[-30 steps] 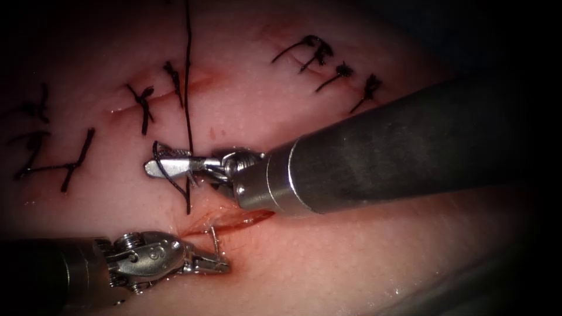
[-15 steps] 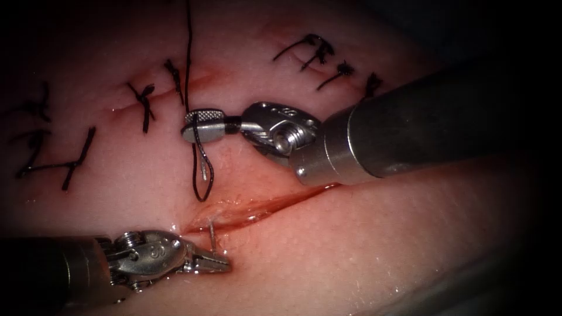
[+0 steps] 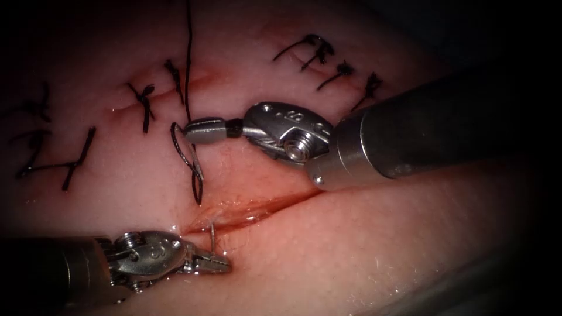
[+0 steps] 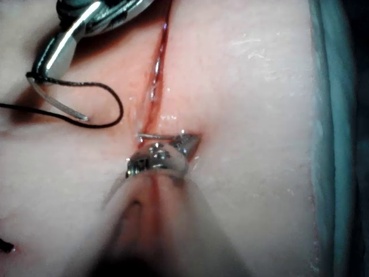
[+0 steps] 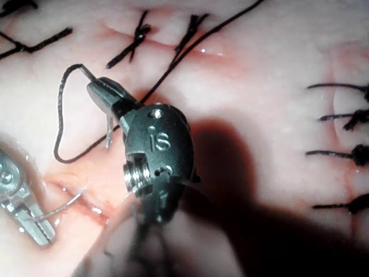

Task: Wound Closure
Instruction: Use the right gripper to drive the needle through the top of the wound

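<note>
Our right hand [image 3: 196, 131] stays shut on the curved needle [image 3: 193, 157] near its thread end. Since half a second ago it has rolled and drifted slightly nearer; the needle hangs free above the tissue [image 3: 363, 234], left of the cut [image 3: 246, 210]. The thread [image 3: 188, 58] trails far. Our left hand [image 3: 216, 264] stays clamped on a short wire-like piece at the cut's near lip.

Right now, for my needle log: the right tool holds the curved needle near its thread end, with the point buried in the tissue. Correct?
No: the point is not buried. The right tool grips the needle near its thread end, but it hangs free over the tissue by the cut's left end; the left wrist view shows this. What the left tool holds is unclear.
</note>
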Controlling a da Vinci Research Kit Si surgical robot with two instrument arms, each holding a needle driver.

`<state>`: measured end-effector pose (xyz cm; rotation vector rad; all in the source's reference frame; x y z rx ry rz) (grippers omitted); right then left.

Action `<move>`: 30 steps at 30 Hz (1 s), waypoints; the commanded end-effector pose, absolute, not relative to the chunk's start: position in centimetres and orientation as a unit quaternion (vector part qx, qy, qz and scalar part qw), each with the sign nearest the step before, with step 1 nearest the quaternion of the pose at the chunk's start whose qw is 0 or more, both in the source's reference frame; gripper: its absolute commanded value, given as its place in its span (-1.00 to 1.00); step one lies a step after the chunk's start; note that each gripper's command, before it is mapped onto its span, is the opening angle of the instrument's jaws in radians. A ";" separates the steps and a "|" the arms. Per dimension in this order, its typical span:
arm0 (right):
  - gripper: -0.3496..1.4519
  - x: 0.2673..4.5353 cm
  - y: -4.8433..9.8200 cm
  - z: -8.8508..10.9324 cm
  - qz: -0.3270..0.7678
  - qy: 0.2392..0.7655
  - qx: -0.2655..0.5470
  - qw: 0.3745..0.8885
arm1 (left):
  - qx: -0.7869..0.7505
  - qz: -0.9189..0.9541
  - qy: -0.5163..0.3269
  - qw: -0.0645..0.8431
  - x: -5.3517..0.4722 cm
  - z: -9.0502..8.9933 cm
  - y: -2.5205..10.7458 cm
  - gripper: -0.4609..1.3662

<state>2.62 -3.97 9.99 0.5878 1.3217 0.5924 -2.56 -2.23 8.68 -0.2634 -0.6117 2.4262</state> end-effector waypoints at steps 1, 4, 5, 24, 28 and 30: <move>0.18 2.62 -4.0 10.0 0.265 0.595 0.260 0.713 | -0.099 0.917 -0.231 0.308 -2.65 8.8 -2.3 -0.53; 0.57 2.66 -4.0 10.0 0.259 0.596 0.255 0.716 | -0.099 0.917 -0.231 0.308 -2.65 8.8 -2.3 -0.53; 0.65 2.68 -4.0 10.0 0.253 0.598 0.250 0.719 | -0.099 0.917 -0.231 0.308 -2.65 8.8 -2.3 -0.52; -1.00 2.71 -4.0 10.1 0.279 0.574 0.249 0.728 | -0.099 0.917 -0.230 0.309 -2.65 8.8 -2.3 -0.53; -1.00 2.72 -4.0 10.1 0.391 0.533 0.304 0.686 | -0.100 0.918 -0.230 0.306 -2.65 8.8 -2.3 -0.54; -1.00 2.72 -4.0 10.1 0.418 0.523 0.320 0.671 | -0.100 0.918 -0.230 0.306 -2.65 8.8 -2.3 -0.54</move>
